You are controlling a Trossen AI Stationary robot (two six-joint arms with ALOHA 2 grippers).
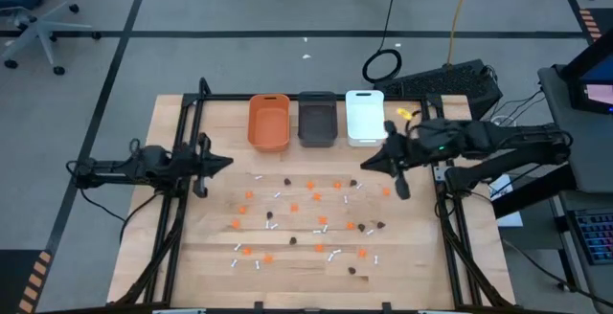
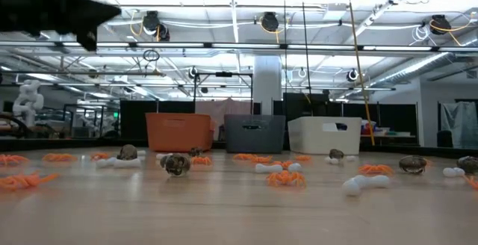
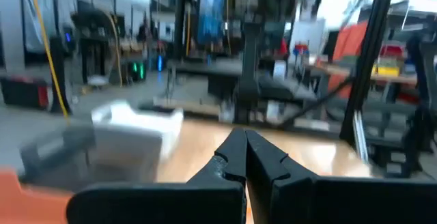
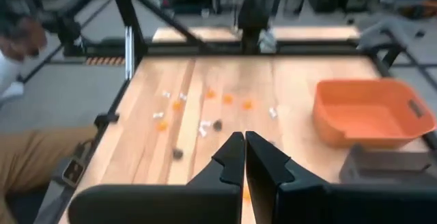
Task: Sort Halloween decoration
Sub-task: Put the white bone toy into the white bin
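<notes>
While decorations lie scattered on the table before 3 bins, left gripper and right gripper hover closed, holding nothing.

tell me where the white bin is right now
In the high view the white bin sits at the table's far edge, rightmost of three, close beside the dark grey bin.

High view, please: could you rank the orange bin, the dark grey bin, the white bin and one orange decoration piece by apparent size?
1-3. orange bin, dark grey bin and white bin: these look about alike, so no ranking among them.
4. orange decoration piece: far smaller than any bin.
</notes>
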